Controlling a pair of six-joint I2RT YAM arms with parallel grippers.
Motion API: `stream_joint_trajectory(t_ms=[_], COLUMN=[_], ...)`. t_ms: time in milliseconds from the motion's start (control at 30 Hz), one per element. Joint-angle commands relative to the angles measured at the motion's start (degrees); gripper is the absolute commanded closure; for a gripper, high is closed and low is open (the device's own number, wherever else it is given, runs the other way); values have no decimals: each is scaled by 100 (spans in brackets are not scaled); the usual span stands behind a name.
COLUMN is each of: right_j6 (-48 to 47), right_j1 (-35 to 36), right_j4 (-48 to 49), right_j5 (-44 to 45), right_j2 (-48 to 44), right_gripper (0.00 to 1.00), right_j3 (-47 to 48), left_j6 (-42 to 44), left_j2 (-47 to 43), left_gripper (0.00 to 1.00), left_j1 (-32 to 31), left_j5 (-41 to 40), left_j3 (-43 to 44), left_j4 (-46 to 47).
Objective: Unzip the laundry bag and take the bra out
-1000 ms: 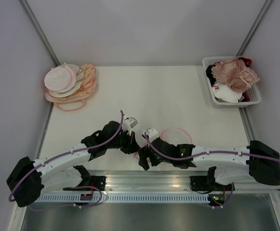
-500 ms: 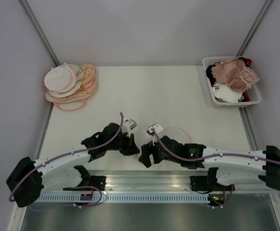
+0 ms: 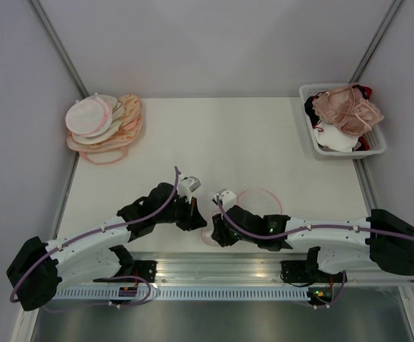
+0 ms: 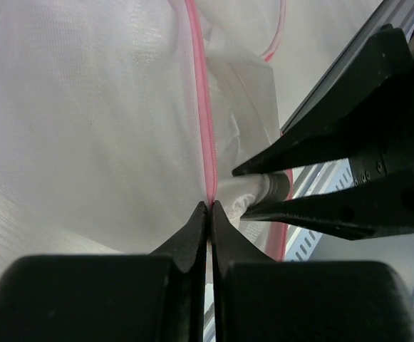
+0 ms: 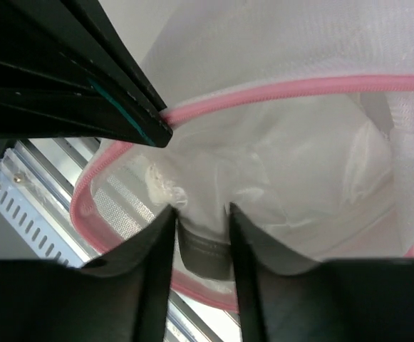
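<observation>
Table (image 3: 221,135) is big, but the laundry bag (image 3: 253,201) sits right at its near edge, over the rail, held up between my two arms. Stacked pouches (image 3: 103,125) and the garment basket (image 3: 342,121) are at the far corners, well apart, so no risk from them. The bra can't be made out; I see pale folds through the mesh in both wrist views and can't tell if that's it. My left gripper (image 4: 208,210) has its fingers pressed together on the pink zip rim (image 4: 205,121), pinching only a thin bite of it. My right gripper (image 5: 199,235) is closing on a fold of pale (image 5: 203,249), thin fabric; I'm not sure whether the small grey end between its fingers is the zip-pull cover or just more of the fabric. The main risk is that the bag is soft and unanchored: if I pull the zip along the rim, the whole bag may just follow and bunch up instead of the zip running. Next, the left bite is shallow, so the rim could slide out under tension and the bag could drop toward the rail. Mesh trapped at the zip could jam or snag the slider. The smallest risk is that the two sets of fingertips are just beside each other, so a slightly wrong pull direction could knock them together.
</observation>
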Motion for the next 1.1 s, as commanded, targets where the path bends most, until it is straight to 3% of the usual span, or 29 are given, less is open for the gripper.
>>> stream_joint_trajectory(t_ms=[0, 33, 67, 100, 267, 467, 667, 867, 933, 1033, 1067], right_j6=[69, 78, 86, 78, -167, -546, -1003, -1679, -1969, -2155, -2137], right_j1=[17, 17, 17, 17, 9, 17, 9, -192, -482, -1465, -2077], right_j4=[380, 388, 380, 345, -129, -788, -1246, -826, -423, -314, -341], right_j5=[123, 115, 106, 106, 351, 1054, 3055, 5481, 5511, 4871, 4356], right_j2=[91, 109, 127, 127, -285, -1961, -2913, -2801, -2721, -2379, -2108], right_gripper=[64, 83, 95, 100, 99, 100, 100, 99, 100, 99, 100], right_j3=[-35, -26, -17, 26, 316, 1009, 1564, 2038, 2153, 2539, 2801], left_j6=[-188, -205, -197, -214, -223, -241, -241, -284, -302, -311, -320], left_j2=[-125, -125, -134, -169, -178, -64, 112, 226, 235, 174, 174], left_gripper=[98, 98, 98, 98, 98, 98, 98, 98, 98, 98, 98], left_j1=[-31, -31, -31, -40, -40, -31, -31, -40, -31, -40, -40], left_j5=[145, 136, 145, 145, 57, -66, -119, -57, -40, -40, -31], left_j3=[-66, -74, -75, -92, -162, -189, -136, -83, -66, -66, -48], left_j4=[198, 207, 207, 198, 189, 207, 268, 356, 356, 348, 356])
